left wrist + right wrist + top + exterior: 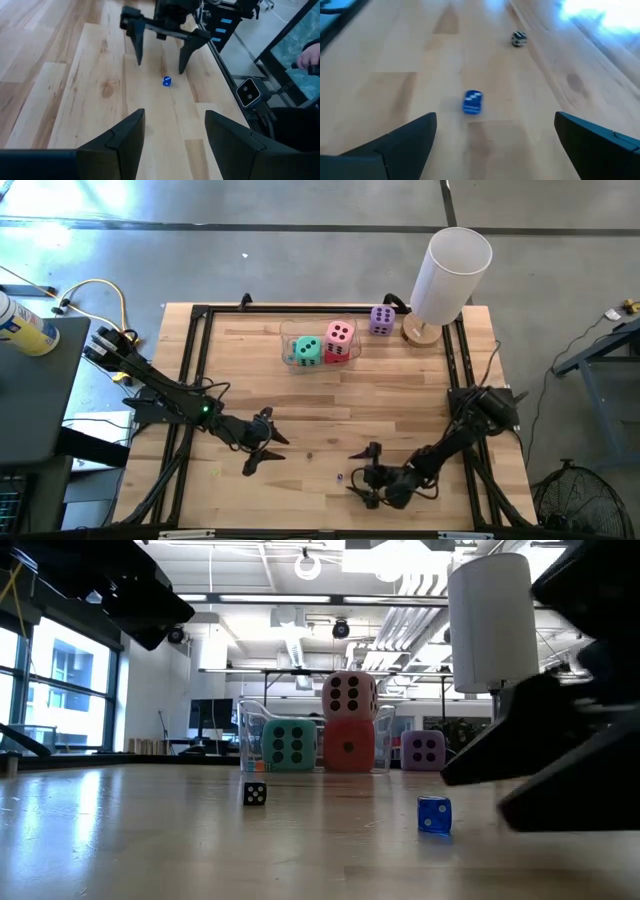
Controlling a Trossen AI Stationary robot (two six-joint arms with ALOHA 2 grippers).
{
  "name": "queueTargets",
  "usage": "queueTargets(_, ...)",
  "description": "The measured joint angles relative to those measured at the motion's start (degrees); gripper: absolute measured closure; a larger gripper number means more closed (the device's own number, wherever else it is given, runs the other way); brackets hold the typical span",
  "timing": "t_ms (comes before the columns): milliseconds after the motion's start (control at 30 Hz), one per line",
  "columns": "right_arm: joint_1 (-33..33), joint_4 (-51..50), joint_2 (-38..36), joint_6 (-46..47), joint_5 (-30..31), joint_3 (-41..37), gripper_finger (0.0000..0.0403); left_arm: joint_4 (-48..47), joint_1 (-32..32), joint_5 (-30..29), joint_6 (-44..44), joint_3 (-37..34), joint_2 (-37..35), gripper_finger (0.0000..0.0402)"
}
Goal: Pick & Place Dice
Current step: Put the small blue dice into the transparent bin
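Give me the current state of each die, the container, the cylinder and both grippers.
pink die: stacked on red die
red die: in clear container
teal die: in clear container
purple die: on table
small blue die: loose on table
small black die: loose on table
white cylinder: upright
left gripper: open, empty
right gripper: open, empty

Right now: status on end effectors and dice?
Both end effectors open, empty: left, right. Small blue die loose before right; small black die nearby. Big dice stacked far side. Nothing blocking.

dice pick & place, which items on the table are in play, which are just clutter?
In play: pink die on red die, teal die, all in the clear bin; purple die, small blue die, small black die.
Clutter: white cylinder.
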Motion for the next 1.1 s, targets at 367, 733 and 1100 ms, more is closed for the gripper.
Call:
queueTargets(367, -4.49, 4.59, 4.20, 0.02, -7.64, 0.07, 0.0014, 0.02, -0.35, 0.00, -2.00, 0.02, 0.00, 0.0200)
queueTargets(733, -4.41, 5.44, 5.06, -2.65, -9.15, 0.13, 0.0114, 0.30, -0.35, 0.00, -5.48, 0.02, 0.00, 0.0200)
queueTargets(1100, -5.79, 7.04, 5.15, -4.16, -9.82, 0.02, 0.0162, 4.81, -0.35, -0.02, -5.46, 0.02, 0.00, 0.0200)
